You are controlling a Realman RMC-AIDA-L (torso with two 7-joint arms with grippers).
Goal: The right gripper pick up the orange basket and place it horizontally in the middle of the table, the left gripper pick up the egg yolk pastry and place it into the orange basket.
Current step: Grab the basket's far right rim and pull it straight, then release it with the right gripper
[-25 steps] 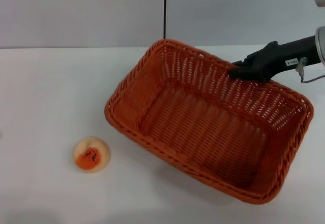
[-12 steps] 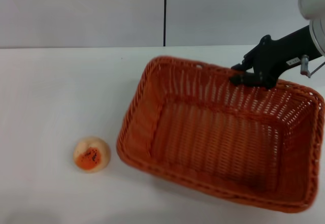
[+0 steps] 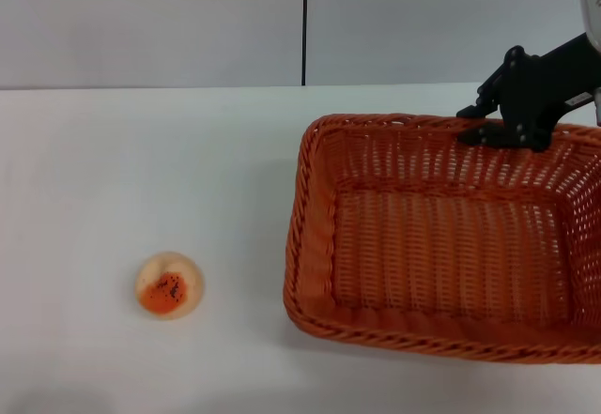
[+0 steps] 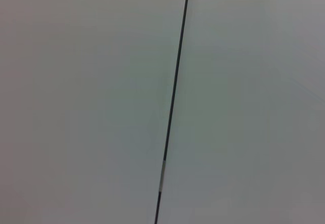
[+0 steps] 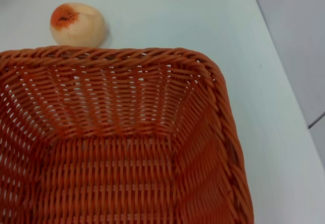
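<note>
Head view: the basket [image 3: 451, 245] lies on the white worktop [image 3: 141, 170], its long sides running roughly level across the view, its near rim low on the surface. It sits well toward the right side and runs out of view there, so it looks short of the middle. The right tool [image 3: 488, 125] is at the basket's far rim, one finger above the braid and one at it, pinched on that rim as far as I can judge. The pastry [image 3: 169, 284] rests alone on the worktop, well apart from the basket's left end, orange patch up. The left tool is not in this view.

Left wrist view: only a pale wall with a dark vertical seam shows; nothing of the basket, so that arm seems parked away from it.

Right wrist view: the basket's [image 5: 127, 148] inside and a corner of its rim fill the view; the pastry [image 5: 77, 25] lies just beyond the rim, clear of it. The tool's own fingers do not show here.

To do this step well, I would keep the grip firm on the rim, slide or carry the basket away from the right side until it is centred, hold the long sides level, and stop short of the pastry so it is not knocked. Set the base flat before releasing.
</note>
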